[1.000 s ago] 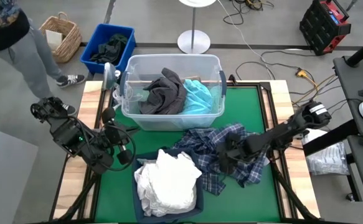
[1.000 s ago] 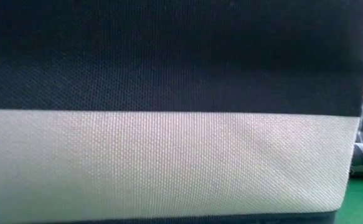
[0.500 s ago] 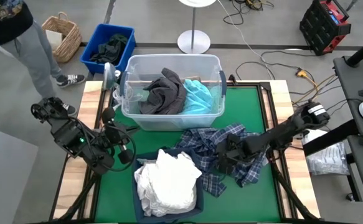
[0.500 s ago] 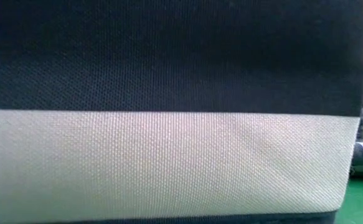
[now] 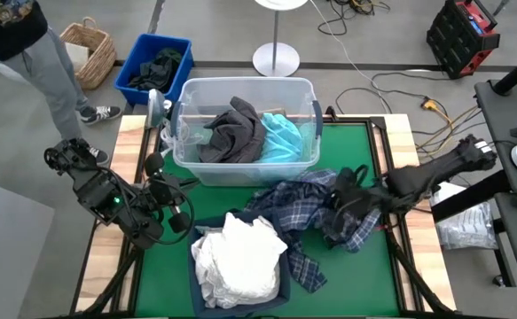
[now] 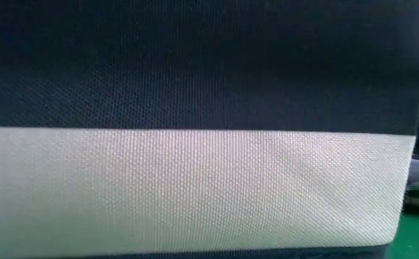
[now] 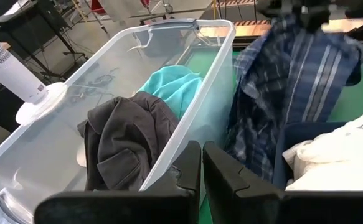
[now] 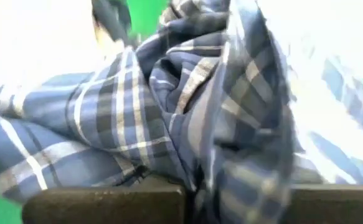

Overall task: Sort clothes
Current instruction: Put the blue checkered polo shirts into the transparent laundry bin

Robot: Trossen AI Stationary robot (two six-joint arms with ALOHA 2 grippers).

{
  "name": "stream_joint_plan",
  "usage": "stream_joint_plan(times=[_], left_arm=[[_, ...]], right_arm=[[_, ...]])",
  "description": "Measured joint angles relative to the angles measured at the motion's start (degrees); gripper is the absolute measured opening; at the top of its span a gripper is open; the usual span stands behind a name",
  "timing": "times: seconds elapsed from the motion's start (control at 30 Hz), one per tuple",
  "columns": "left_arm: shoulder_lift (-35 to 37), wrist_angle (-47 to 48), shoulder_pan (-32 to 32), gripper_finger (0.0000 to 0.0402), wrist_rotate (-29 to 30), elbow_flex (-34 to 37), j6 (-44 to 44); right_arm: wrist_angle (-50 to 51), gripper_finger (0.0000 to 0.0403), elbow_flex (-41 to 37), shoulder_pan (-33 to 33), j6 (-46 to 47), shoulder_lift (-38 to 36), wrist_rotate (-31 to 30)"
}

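green felt covers your tabletop [image 5: 347, 146], with wooden edges at both sides. your right tool [image 5: 345, 197] sits over the right half of it, fingers pinched together on a bunch of the blue-and-white plaid shirt [image 5: 298, 213]; in the right wrist view the plaid cloth [image 8: 169, 112] fills the frame right up against the fingers. the gathered end of the shirt is lifted at the tool, and the rest trails away from it toward the near left, so its long axis runs slantwise across the felt, with a loose tail lying beside the navy fabric bin [image 5: 196, 282]. that bin holds the white garments [image 5: 238, 257]. behind the shirt stands the clear plastic tub [image 5: 240, 168], with the dark grey garment [image 5: 233, 131] and the teal garment [image 5: 283, 136] inside. your left tool [image 7: 201, 163] waits at the tabletop's left side, fingers together and holding nothing, pointed at the tub.
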State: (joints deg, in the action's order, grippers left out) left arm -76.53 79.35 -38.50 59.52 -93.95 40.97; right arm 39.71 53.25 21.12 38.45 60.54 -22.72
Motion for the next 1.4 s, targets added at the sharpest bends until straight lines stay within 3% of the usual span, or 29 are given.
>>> stream_joint_plan(times=[0.37,0.77,1.07,1.4], left_arm=[[0.0,-0.21,0.0,0.0,2.54,0.0,0.0],[0.0,-0.4,0.0,0.0,3.69,0.0,0.03],[0.0,-1.68,-0.01,0.0,4.62,-0.17,0.03],[0.07,-2.35,0.0,0.0,4.69,-8.19,-3.24]], right_arm=[[0.08,0.0013,12.15,0.0,-7.74,-4.36,-5.02],[-6.45,0.0013,32.29,0.0,-27.72,0.5,-6.04],[-17.62,0.0013,41.72,-0.04,-41.27,4.83,-6.05],[-22.54,0.0013,56.27,-0.69,-50.32,12.19,-6.01]])
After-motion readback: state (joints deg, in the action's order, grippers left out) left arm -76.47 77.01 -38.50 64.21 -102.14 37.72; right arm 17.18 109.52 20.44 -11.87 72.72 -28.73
